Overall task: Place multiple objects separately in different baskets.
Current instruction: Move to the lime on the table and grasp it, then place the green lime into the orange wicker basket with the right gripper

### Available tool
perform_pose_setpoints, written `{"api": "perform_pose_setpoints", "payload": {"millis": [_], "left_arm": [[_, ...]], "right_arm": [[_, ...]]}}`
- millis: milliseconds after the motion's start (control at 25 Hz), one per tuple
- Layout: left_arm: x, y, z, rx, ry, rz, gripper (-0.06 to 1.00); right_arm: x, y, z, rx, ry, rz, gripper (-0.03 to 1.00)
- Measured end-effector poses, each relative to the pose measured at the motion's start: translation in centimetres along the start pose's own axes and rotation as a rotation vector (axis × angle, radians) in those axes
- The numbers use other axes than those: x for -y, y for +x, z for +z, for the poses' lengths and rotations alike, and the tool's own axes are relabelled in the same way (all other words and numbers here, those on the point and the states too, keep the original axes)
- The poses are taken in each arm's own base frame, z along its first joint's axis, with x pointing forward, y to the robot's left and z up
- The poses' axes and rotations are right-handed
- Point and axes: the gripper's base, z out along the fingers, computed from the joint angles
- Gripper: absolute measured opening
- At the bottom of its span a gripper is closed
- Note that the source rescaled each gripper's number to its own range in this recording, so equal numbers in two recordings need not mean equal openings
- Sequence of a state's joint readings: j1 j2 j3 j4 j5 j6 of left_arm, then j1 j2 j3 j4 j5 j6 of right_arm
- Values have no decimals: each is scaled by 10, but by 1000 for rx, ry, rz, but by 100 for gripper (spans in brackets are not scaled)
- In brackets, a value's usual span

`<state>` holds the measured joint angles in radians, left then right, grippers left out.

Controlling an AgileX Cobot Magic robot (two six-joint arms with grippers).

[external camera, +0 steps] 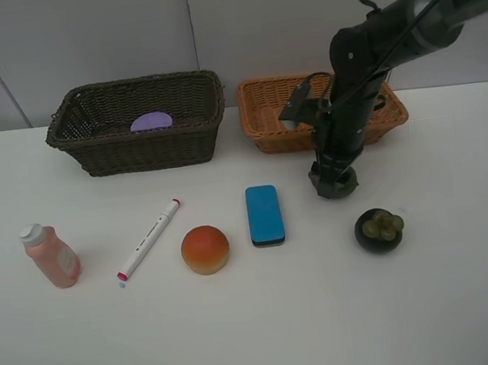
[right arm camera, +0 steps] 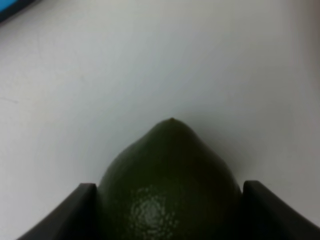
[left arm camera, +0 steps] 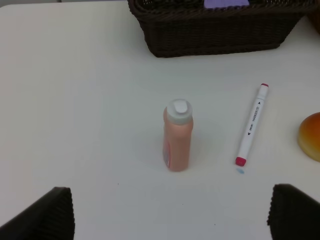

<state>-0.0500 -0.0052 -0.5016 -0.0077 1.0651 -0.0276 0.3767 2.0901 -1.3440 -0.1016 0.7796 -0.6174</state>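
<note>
A white table (external camera: 263, 340) with a rounded far-left corner fills most of the view, evenly lit, with only soft shadows on it. Behind the table stands a pale grey wall (external camera: 93, 41), divided into panels by thin seams.

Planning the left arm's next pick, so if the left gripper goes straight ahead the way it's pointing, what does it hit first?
Probably the pink bottle, standing centred ahead of the open left gripper. The dark basket lies beyond it. Exact depth is unclear.
</note>
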Motion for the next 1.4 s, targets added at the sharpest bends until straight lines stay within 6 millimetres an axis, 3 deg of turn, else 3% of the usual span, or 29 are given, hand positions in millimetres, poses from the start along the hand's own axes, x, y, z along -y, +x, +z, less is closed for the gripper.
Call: {"api": "perform_pose_setpoints", "payload": {"millis": [800, 1400], "left_arm": [[0, 0, 0, 0, 0, 0, 100], [0, 0, 0, 0, 0, 0, 100]], "right_arm": [[0, 0, -3, 5, 3, 1, 12], [3, 3, -55, 70, 61, 11, 12]]}}
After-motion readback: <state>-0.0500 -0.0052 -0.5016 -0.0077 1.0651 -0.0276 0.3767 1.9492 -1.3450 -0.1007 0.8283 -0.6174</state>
